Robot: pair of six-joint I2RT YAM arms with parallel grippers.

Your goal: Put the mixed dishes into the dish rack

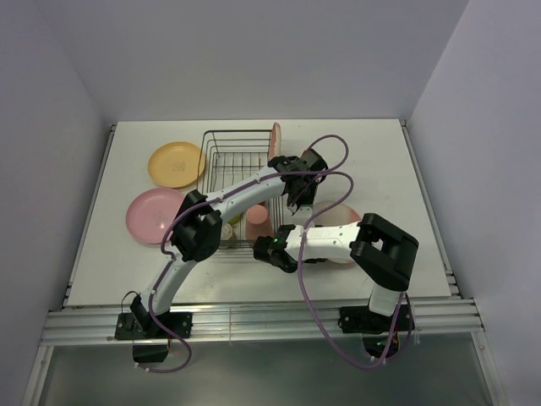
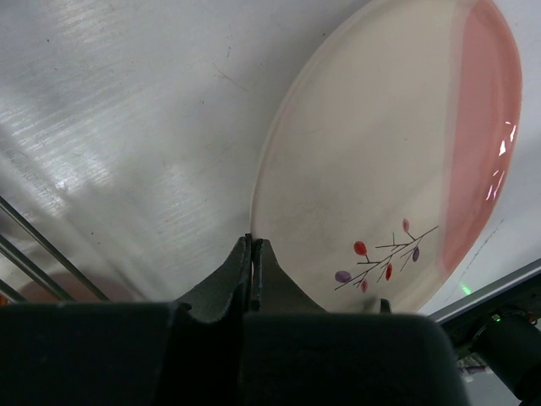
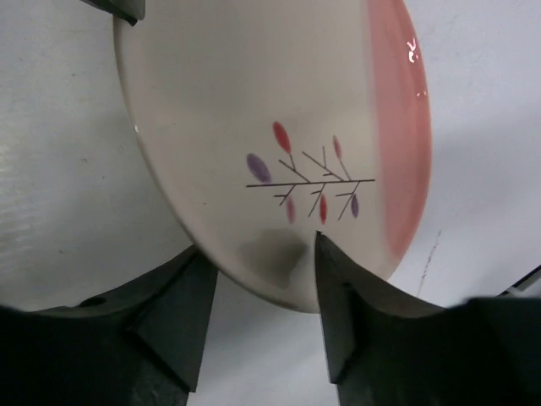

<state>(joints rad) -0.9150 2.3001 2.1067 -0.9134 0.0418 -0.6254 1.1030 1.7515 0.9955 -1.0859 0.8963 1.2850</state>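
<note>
The cream-pink twig plate (image 2: 380, 152) fills both wrist views and is tilted above the table. My left gripper (image 2: 252, 241) is shut on its rim, the edge pinched between the fingertips. My right gripper (image 3: 259, 244) is open and straddles the rim near the twig drawing (image 3: 308, 178), one finger on each side. From above, the twig plate (image 1: 342, 211) lies right of the dish rack (image 1: 237, 161), mostly hidden under the right arm. The left gripper (image 1: 297, 201) and right gripper (image 1: 296, 241) are close together.
A pink-and-cream plate (image 1: 275, 139) stands on edge at the rack's far right. A salmon-pink cup (image 1: 256, 218) and a lime-green bowl (image 1: 226, 230) sit at the rack's near end. An orange-yellow plate (image 1: 176, 163) and a pink plate (image 1: 152, 216) lie left of it. Rack wires (image 2: 34, 254) pass close by.
</note>
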